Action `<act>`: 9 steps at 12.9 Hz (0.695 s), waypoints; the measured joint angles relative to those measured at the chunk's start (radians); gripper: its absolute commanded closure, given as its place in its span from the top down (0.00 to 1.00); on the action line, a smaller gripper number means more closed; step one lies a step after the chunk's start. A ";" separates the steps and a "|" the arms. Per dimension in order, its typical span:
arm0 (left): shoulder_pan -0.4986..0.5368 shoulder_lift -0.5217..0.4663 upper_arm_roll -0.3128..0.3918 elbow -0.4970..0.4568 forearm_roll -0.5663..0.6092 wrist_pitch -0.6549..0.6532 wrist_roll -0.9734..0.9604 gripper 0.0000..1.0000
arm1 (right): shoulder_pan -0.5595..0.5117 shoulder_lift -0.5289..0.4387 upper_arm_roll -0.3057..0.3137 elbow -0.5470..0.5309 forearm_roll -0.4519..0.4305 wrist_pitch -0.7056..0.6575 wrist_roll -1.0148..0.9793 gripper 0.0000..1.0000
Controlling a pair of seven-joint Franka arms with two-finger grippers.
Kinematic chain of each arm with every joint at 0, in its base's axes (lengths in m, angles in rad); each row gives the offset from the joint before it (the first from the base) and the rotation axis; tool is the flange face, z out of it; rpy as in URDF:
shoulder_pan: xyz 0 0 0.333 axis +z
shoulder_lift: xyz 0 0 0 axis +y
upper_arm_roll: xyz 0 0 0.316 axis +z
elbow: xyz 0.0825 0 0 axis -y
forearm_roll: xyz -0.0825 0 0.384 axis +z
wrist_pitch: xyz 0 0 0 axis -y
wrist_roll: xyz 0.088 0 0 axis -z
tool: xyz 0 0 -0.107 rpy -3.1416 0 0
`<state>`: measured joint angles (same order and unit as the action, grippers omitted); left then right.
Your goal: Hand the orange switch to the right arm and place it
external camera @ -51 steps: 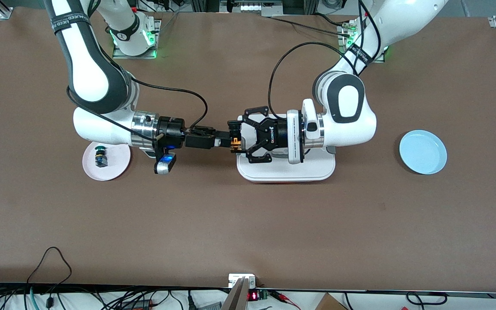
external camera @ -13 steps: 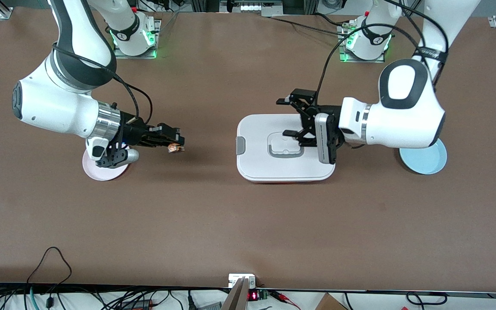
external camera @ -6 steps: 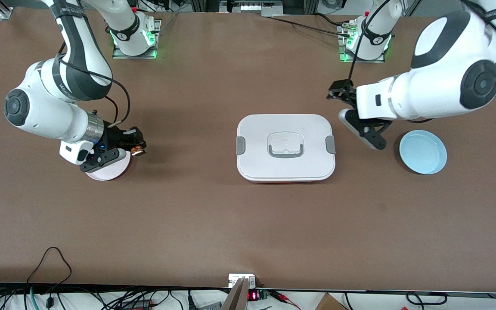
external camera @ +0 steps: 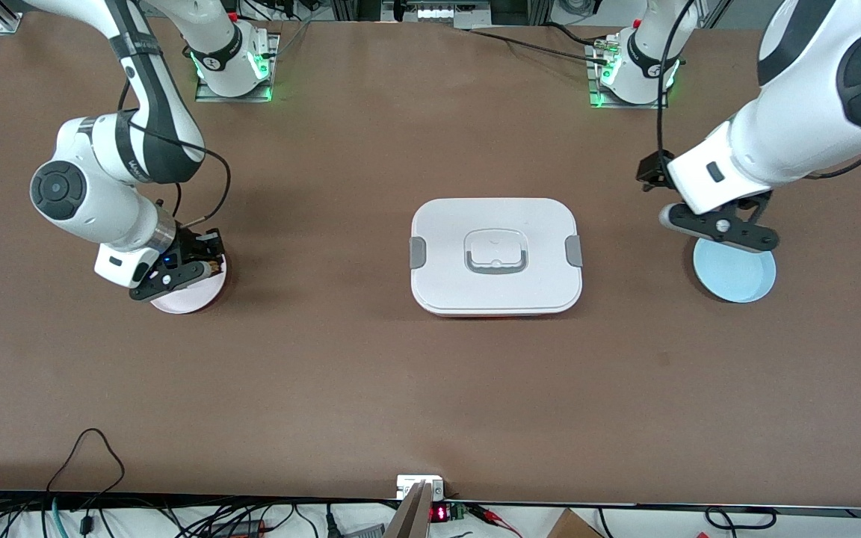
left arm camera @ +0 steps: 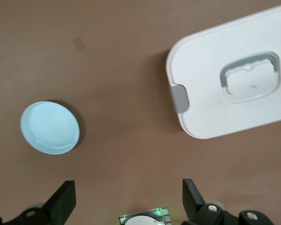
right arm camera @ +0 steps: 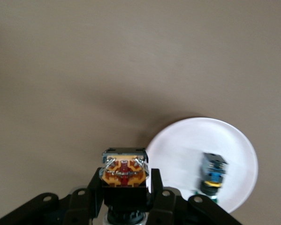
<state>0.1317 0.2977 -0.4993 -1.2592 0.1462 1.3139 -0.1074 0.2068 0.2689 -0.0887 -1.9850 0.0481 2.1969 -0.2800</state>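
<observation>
While our right gripper (right arm camera: pixel 124 187) hangs over the edge of the pink plate (external camera: pixel 187 302), its fingers are clamped on the orange switch (right arm camera: pixel 124 171), held in the air. On that plate lies a green switch (right arm camera: pixel 211 174). Our left gripper (left arm camera: pixel 126 201) hangs with fingers spread wide and empty above the blue plate (external camera: pixel 737 273). Between the plates sits the white box (external camera: pixel 495 256).

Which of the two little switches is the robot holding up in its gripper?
The orange switch. The right gripper is shut on it in the air by the pink plate, while the green-capped switch just lies on that plate.
</observation>
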 measured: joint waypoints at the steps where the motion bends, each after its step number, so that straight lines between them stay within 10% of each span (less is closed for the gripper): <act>1: -0.020 -0.016 0.039 0.003 0.006 0.010 -0.019 1.00 | -0.006 0.012 -0.013 -0.018 -0.009 0.038 0.000 0.00; 6: -0.150 -0.172 0.353 -0.197 -0.085 0.272 -0.047 1.00 | -0.012 0.074 -0.036 -0.110 -0.012 0.211 0.020 0.02; 9: -0.151 -0.299 0.417 -0.385 -0.118 0.344 -0.045 1.00 | -0.019 0.116 -0.037 -0.130 -0.012 0.246 0.063 0.02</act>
<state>-0.0196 -0.0011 -0.0819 -1.6443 0.0282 1.6574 -0.1523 0.1878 0.3847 -0.1253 -2.1146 0.0359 2.4432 -0.2167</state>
